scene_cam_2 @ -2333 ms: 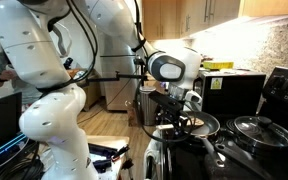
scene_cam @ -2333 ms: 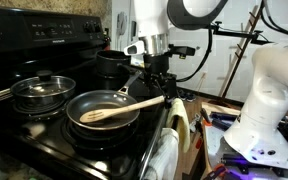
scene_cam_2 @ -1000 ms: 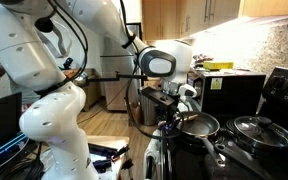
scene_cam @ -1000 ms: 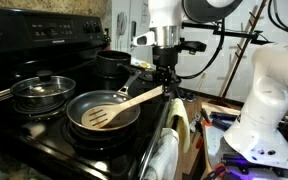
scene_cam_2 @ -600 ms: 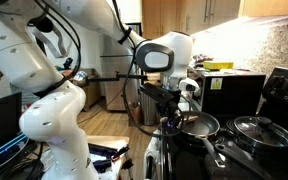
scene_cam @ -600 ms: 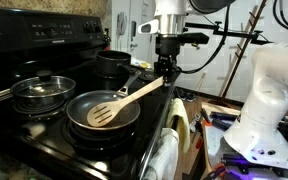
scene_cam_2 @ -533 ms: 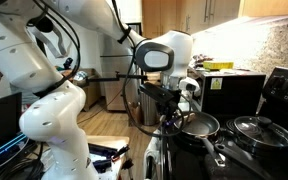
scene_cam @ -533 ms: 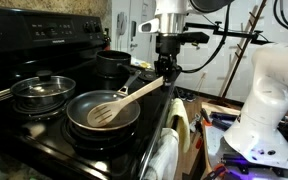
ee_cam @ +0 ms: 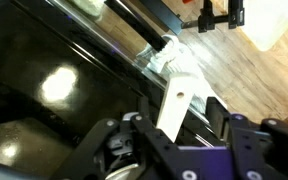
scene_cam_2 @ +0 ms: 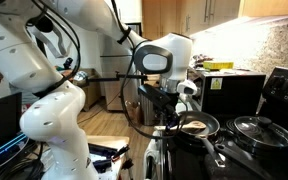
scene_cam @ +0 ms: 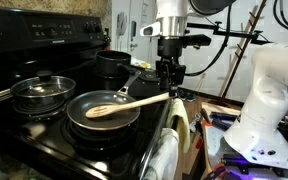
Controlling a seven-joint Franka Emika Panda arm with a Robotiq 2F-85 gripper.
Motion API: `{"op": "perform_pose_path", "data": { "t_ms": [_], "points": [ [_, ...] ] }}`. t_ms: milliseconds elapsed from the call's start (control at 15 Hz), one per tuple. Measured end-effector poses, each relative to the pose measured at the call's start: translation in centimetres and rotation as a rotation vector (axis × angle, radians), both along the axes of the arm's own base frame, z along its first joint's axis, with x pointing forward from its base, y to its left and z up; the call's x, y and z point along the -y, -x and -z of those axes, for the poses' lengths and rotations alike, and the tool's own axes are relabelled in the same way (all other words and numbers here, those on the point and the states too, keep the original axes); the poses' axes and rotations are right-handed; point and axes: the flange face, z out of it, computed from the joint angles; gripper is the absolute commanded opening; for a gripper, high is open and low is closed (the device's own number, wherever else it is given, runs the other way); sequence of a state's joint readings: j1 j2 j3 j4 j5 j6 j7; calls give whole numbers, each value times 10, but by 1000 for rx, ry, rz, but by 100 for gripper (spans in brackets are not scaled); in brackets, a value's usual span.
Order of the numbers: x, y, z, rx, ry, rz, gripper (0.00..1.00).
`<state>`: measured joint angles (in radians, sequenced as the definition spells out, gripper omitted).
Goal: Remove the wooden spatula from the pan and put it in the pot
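Hanging over the front edge of the black stove surface (scene_cam: 39, 135) in an exterior view, the pincer (scene_cam: 169, 90) is straddling the outer end of the wooden spatula (scene_cam: 134, 102). The spatula is now lying almost level, its flat head sitting over the dark inside of the pan (scene_cam: 76, 104). Half a second earlier the handle was slanting steeply up toward the wrist. The handle end has come down, while the head is staying over the same part of the pan. The pot (scene_cam: 112, 62) is standing behind the pan, well apart from the spatula. A steel pot with a glass lid (scene_cam: 42, 92) is sitting beside the pan.

Looking from the opposite side in an exterior view, the pincer (scene_cam_2: 169, 118) is hovering at the near rim of the pan (scene_cam_2: 216, 122). A pale patch of the spatula (scene_cam_2: 193, 126) is now showing inside the pan, where half a second before only dark metal was showing.

Peering down in the wrist view, the pincer (ee_cam: 179, 120) is framing the holed end of the spatula handle (ee_cam: 179, 95), one finger on either side. Whether the fingers are clamping the wood or standing slightly apart from it cannot be told.
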<state>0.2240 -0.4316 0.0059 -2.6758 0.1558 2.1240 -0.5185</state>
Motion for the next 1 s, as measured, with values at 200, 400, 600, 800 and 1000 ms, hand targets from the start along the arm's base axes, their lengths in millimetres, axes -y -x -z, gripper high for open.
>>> {"op": "perform_pose_path", "data": {
  "t_ms": [200, 400, 600, 800, 1000],
  "points": [
    [0, 4, 6, -16, -12, 10, 100],
    [-1, 5, 6, -18, -11, 8, 100],
    [-7, 7, 7, -15, 27, -7, 100],
    [-17, 10, 10, -17, 94, -30, 100],
    [-28, 14, 16, -16, 151, -49, 100]
  ]
}}
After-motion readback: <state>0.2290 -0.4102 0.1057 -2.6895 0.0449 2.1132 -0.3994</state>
